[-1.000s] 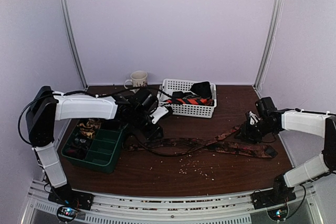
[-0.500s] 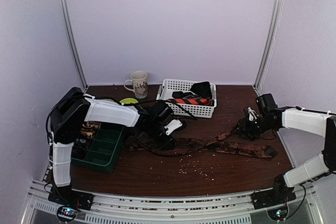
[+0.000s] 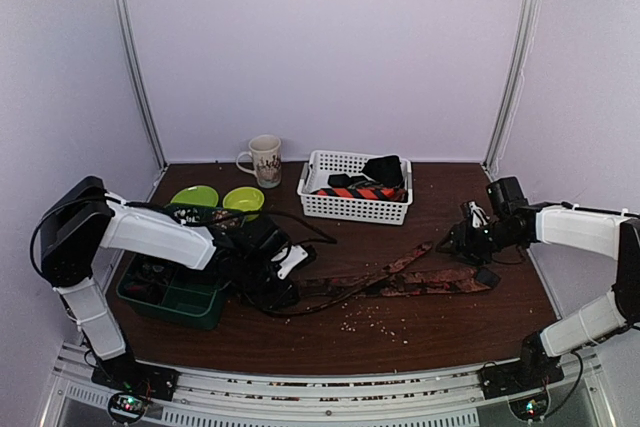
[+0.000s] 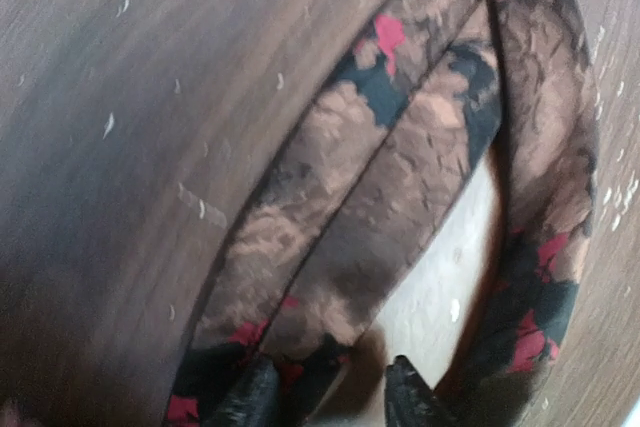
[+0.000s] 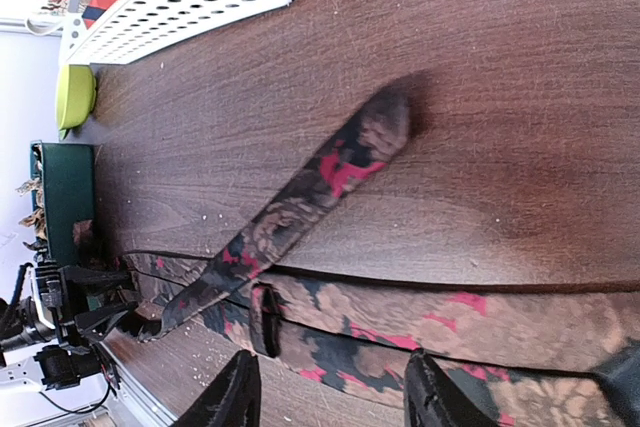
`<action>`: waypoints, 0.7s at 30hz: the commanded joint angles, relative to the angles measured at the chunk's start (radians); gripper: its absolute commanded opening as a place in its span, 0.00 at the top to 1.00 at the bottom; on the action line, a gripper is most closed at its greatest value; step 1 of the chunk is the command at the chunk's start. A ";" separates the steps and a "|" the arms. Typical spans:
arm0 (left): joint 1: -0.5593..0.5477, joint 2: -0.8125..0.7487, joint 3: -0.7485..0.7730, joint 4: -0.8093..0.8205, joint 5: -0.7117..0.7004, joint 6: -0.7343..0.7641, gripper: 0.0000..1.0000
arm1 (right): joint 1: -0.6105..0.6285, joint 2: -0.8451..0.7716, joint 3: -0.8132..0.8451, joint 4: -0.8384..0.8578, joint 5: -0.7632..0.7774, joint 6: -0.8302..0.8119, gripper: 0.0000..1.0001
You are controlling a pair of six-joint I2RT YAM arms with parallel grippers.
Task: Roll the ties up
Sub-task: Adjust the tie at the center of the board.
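Starting the roll is the step in hand. The tie [image 3: 400, 282] lies flat and doubled on the counter [image 3: 440, 332], nearer the near edge than the far edge. It runs from just beside the tray [image 3: 165, 309] toward the right edge, and no coil is formed yet.

The left tool [image 3: 283, 292] sits low at the tie's doubled left end. Its jaws are spread and fabric lies at its tips, with no pinch visible. The right tool [image 3: 465, 245] hovers near the wide end with its jaws spread, holding nothing. More ties rest in the basket [image 3: 355, 209] at the far edge.

The next move probably calls for closing one tool on an end and turning that end over on itself. The other tool would steady the band against sliding. The doubled strands may roll unevenly.
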 commanded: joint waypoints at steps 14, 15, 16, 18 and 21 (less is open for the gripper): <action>-0.103 0.264 0.538 -0.168 0.074 0.240 0.51 | -0.006 0.055 0.039 0.073 0.014 0.029 0.51; -0.105 0.285 0.556 -0.172 0.085 0.239 0.51 | -0.006 0.079 0.056 0.077 0.011 0.028 0.51; -0.105 0.300 0.568 -0.170 0.095 0.237 0.51 | -0.006 0.102 0.075 0.081 0.015 0.026 0.51; -0.105 0.332 0.590 -0.173 0.105 0.234 0.50 | -0.005 0.162 0.110 0.089 0.024 0.026 0.51; -0.105 0.366 0.611 -0.186 0.092 0.232 0.50 | -0.005 0.234 0.161 0.103 0.034 0.026 0.52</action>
